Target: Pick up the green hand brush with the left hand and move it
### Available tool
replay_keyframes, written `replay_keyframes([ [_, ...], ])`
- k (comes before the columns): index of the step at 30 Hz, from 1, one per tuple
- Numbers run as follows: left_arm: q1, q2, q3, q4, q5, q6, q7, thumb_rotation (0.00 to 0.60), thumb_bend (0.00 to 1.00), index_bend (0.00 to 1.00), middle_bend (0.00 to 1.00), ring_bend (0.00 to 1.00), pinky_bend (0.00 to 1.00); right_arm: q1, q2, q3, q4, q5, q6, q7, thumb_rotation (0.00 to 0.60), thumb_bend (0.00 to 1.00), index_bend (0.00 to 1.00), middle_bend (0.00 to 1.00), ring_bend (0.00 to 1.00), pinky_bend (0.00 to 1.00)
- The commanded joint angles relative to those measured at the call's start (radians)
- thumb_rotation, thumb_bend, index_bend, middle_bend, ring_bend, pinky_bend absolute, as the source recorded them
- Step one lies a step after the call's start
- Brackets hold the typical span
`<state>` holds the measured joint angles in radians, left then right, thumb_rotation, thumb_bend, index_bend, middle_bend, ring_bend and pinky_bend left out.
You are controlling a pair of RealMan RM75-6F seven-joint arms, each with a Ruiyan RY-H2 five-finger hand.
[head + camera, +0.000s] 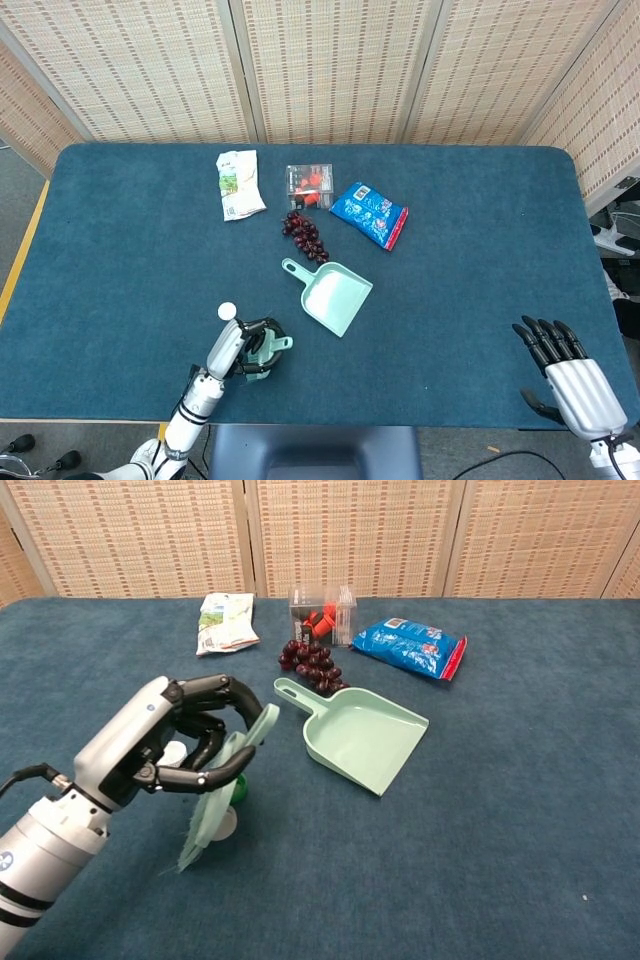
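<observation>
left hand [165, 745] holds green hand brush [225, 780], tilted, above table [520, 810], near 7 o'clock of green dustpan [362, 736]. grapes [312, 664] at dustpan's 11 o'clock. right hand [570, 375] at far right, fingers straight, holds nothing.

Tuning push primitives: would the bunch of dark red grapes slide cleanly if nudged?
Probably not. The bunch of dark red grapes is a loose cluster of round berries, so it would likely deform or roll. It looks soft, and lies close to the pale green plastic dustpan handle.
</observation>
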<state>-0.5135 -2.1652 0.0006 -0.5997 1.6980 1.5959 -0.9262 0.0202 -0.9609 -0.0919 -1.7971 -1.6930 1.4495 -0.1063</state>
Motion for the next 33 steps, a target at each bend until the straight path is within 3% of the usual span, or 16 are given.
replay_keyframes([
  [1, -0.019, -0.013, 0.0, -0.023, 0.01, 0.002, 0.007, 0.6, 0.68, 0.8, 0.92, 0.83, 0.89, -0.001, 0.002, 0.001, 0.001, 0.0, 0.004, 0.005, 0.6, 0.21, 0.0, 0.0, 0.0, 0.0],
  [9, -0.07, 0.047, -0.061, -0.098, 0.009, 0.054, 0.078, 0.6, 0.68, 0.8, 0.91, 0.83, 0.89, 0.001, 0.004, 0.001, 0.005, 0.0, 0.0, 0.012, 0.6, 0.21, 0.0, 0.0, 0.0, 0.0],
  [16, -0.081, 0.15, -0.111, -0.059, -0.056, -0.005, 0.082, 0.6, 0.68, 0.8, 0.91, 0.83, 0.89, -0.001, 0.003, -0.003, 0.001, -0.008, 0.002, 0.006, 0.6, 0.22, 0.0, 0.0, 0.0, 0.0],
  [24, -0.076, 0.116, -0.077, 0.103, -0.081, -0.11, 0.011, 0.6, 0.68, 0.8, 0.91, 0.83, 0.89, -0.011, 0.004, -0.003, -0.002, -0.016, 0.023, 0.002, 0.6, 0.21, 0.0, 0.0, 0.0, 0.0],
  [33, -0.082, 0.041, -0.035, 0.199, -0.057, -0.098, -0.026, 0.6, 0.67, 0.8, 0.91, 0.83, 0.89, -0.016, 0.009, -0.002, 0.001, -0.019, 0.035, 0.014, 0.6, 0.21, 0.0, 0.0, 0.0, 0.0],
])
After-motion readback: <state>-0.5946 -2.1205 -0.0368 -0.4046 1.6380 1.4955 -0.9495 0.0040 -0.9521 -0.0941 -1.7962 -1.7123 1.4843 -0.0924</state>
